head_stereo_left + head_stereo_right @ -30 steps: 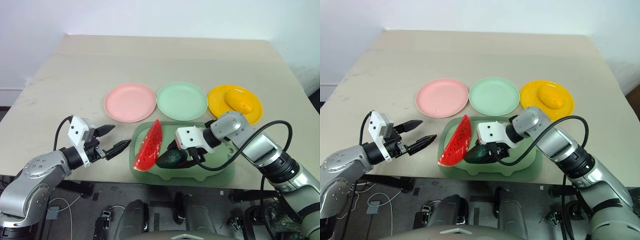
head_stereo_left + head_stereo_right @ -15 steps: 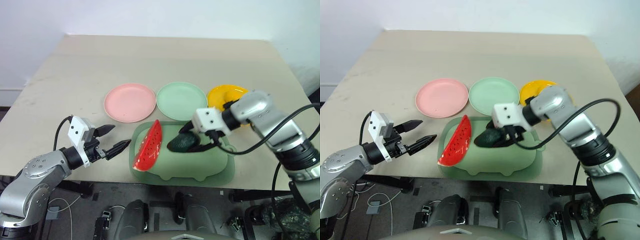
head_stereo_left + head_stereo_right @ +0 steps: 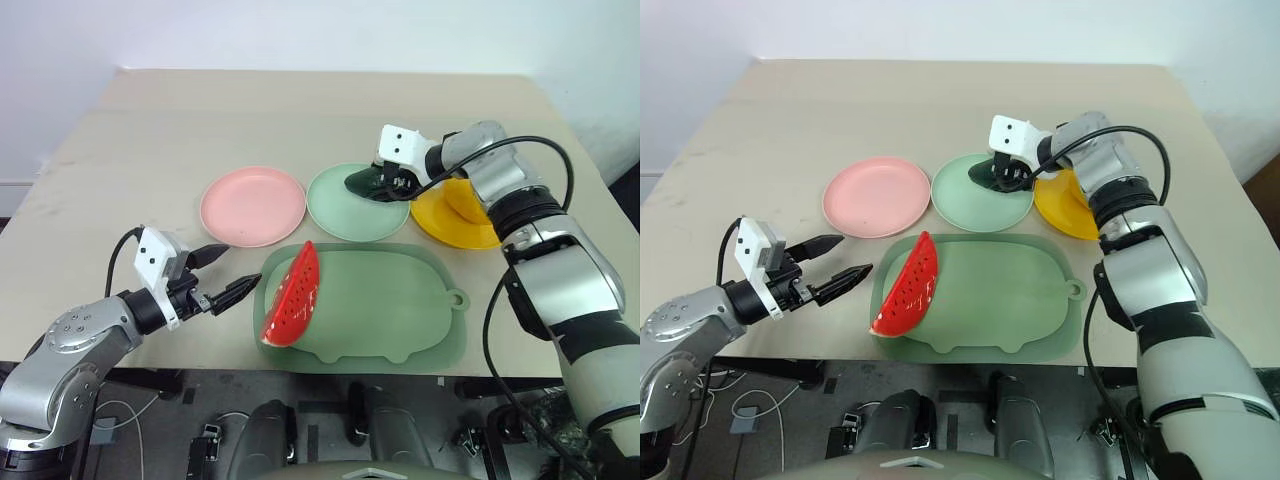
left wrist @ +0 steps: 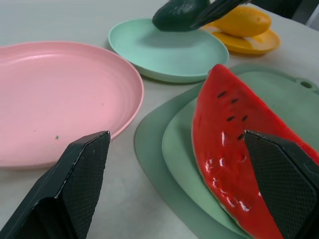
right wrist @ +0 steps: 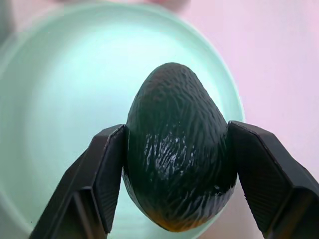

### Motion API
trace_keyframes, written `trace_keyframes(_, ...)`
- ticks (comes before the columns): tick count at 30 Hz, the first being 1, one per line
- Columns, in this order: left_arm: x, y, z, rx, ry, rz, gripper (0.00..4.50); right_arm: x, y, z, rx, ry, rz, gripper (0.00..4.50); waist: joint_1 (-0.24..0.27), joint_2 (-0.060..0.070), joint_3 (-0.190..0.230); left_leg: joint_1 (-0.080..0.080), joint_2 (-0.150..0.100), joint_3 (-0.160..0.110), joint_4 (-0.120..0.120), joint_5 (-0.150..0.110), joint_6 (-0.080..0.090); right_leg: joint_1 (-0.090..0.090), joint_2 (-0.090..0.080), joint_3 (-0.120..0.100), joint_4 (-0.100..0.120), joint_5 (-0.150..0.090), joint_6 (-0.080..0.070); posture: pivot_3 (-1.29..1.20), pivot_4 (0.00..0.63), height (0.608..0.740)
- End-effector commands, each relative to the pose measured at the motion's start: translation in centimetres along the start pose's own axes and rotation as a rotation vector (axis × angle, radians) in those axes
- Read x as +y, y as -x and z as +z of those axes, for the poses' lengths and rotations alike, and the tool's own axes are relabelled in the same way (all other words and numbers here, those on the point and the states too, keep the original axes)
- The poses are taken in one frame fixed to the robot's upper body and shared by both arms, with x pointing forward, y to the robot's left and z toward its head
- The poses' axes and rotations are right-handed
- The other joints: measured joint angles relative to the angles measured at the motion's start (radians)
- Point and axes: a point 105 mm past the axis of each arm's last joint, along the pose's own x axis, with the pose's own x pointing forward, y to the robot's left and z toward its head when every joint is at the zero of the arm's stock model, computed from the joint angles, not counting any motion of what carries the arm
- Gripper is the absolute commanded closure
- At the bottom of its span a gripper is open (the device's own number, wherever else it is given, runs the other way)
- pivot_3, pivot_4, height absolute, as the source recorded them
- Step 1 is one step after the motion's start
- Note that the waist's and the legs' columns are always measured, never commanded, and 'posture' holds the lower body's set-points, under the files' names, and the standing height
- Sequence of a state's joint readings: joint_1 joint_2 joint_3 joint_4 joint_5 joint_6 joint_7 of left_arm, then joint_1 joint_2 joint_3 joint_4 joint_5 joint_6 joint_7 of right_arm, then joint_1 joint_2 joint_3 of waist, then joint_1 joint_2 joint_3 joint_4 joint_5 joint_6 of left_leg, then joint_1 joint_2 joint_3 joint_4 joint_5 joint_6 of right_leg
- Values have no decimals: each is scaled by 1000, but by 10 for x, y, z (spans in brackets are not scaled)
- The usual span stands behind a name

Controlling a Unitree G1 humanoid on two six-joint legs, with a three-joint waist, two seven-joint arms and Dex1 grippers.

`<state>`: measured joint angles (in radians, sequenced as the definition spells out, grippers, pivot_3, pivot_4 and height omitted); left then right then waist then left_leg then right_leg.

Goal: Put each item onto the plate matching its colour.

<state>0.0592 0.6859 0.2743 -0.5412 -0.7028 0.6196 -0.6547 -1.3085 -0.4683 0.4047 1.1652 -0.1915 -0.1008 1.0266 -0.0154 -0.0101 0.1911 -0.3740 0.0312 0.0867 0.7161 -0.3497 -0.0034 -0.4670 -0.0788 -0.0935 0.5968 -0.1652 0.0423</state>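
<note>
Right gripper [image 5: 174,191] clamping avocado [image 5: 177,149] over mint green plate [image 3: 335,205] for colour-matched drop; left gripper [image 3: 226,282] open, idle near watermelon wedge [image 3: 295,295].

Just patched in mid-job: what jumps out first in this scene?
The right tool grips the dark avocado over the mint green plate. The red watermelon wedge sits on the pale green tray, in front of the open left tool. The yellow fruit lies on the yellow plate.
</note>
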Motion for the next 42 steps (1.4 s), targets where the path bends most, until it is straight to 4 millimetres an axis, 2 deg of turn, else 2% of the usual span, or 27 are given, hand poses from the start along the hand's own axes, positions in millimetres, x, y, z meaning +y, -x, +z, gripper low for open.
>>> trace_keyframes(1, -2, 6, 14, -35, -55, 11, 0, -13, 7, 15, -37, 43, -37, 1182, 0, 0, 0, 0, 0, 0, 0, 0, 0, 0, 0, 0, 0, 0, 0, 0, 150, 740)
trace_keyframes(5, -1, 9, 17, -35, -63, 16, 0, -12, 7, 12, -44, 35, -39, 15, -1, 0, 0, 1, 0, -1, 0, 0, -1, 0, 0, 0, 0, 0, 0, 0, 150, 740)
trace_keyframes(12, -5, 12, 44, -88, 12, -40, 0, -29, 31, 23, -175, 124, -168, 15, 0, 0, 0, 1, 0, -2, 0, 1, -2, 0, 0, 0, 1, 0, 0, 0, 150, 740)
trace_keyframes(15, -22, 6, 62, -72, -2, -123, 0, -33, 60, 27, -289, 171, -212, 15, 7, 0, 1, 0, 0, -4, 0, 1, -2, 0, -1, 0, 0, 0, 0, 0, 150, 740)
trace_keyframes(18, -31, -3, 67, -16, -35, -129, 0, -27, 77, 28, -348, 197, -217, 15, 3, 0, 1, 1, 0, -4, 0, 1, -2, 2, -1, -1, 0, 0, 0, 0, 150, 740)
trace_keyframes(22, -51, -22, 52, 170, -64, -180, 0, -2, 97, 32, -425, 172, -176, 15, 4, 0, 1, 2, 0, -5, 0, 1, -2, 3, 0, -1, 0, 0, 0, 0, 150, 740)
trace_keyframes(25, -48, -34, 29, 309, -69, -119, 0, 20, 103, 36, -459, 147, -151, 15, 2, 0, 1, 3, 0, -5, 0, 2, -3, 3, 0, 0, 1, 0, 0, 0, 150, 740)
trace_keyframes(32, -51, -55, -7, 449, -24, -66, 0, 60, 112, 47, -509, 63, -76, 15, 8, 0, 0, 3, -1, -4, 1, 2, -3, 3, 0, 0, 1, 0, 0, 0, 150, 740)
trace_keyframes(37, -40, -66, -16, 482, -8, 5, 0, 83, 113, 46, -497, 21, -18, 15, 25, -1, 0, 3, -2, -4, 1, 2, -3, 4, 0, 0, 0, 0, 0, 0, 150, 740)
trace_keyframes(38, -38, -66, -17, 487, -14, 18, 388, 87, 112, 47, -497, 14, -9, 0, 27, -1, 0, 3, -2, -4, 1, 2, -3, 4, 0, 0, 0, 0, 0, 0, 150, 740)
trace_keyframes(40, -38, -67, -17, 487, -22, 15, 855, 94, 110, 47, -499, -5, 8, 0, 28, -1, 0, 4, -2, -5, 1, 2, -3, 4, 0, 0, 0, 0, 0, 0, 150, 740)
trace_keyframes(42, -40, -68, -14, 470, -25, 1, 926, 102, 107, 44, -489, -25, 28, 0, 28, -1, 0, 4, -2, -5, 1, 2, -3, 4, 0, 0, 0, 0, 0, 0, 150, 740)
